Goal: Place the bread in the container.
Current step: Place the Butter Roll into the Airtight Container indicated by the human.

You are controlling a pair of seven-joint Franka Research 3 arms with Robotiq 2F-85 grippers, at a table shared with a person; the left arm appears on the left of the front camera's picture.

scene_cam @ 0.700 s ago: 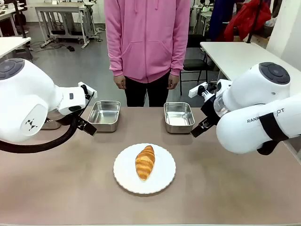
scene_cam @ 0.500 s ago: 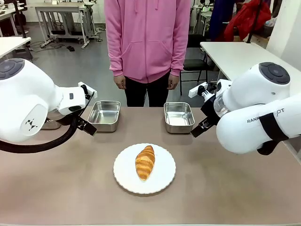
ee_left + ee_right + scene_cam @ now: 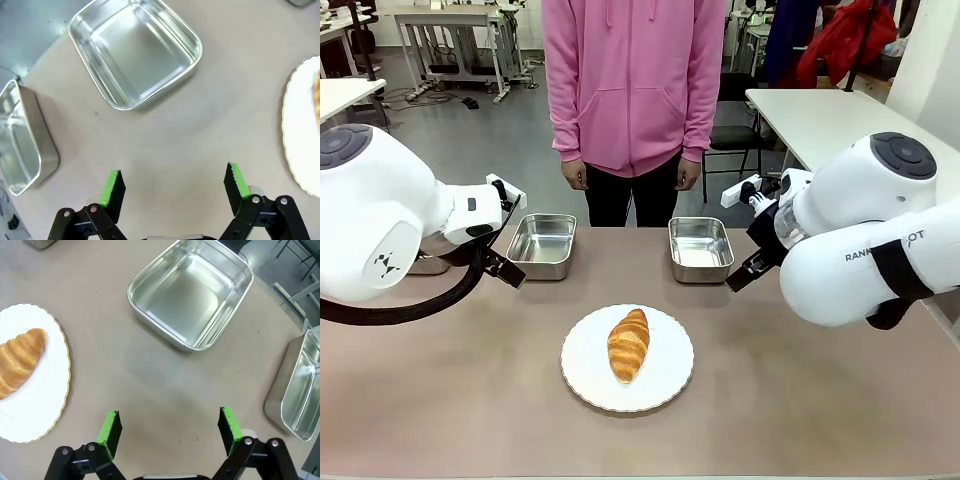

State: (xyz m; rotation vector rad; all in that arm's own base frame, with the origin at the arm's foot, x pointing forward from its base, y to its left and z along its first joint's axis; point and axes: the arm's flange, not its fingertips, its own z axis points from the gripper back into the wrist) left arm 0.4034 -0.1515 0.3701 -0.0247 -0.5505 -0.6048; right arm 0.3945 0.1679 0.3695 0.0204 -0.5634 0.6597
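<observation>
The bread is a golden-brown croissant lying on a round white plate in the middle of the table. Two shiny steel containers stand behind it, one at the left and one at the right, both empty. My left gripper hovers open over bare table, near the left container. In the right wrist view my right gripper is open too, with the right container ahead and the bread off to its side. Neither gripper touches anything.
A person in a pink hoodie stands at the far edge, hands down. Further steel trays sit at the outer sides. Both arm bodies flank the plate, with open tabletop in front of it.
</observation>
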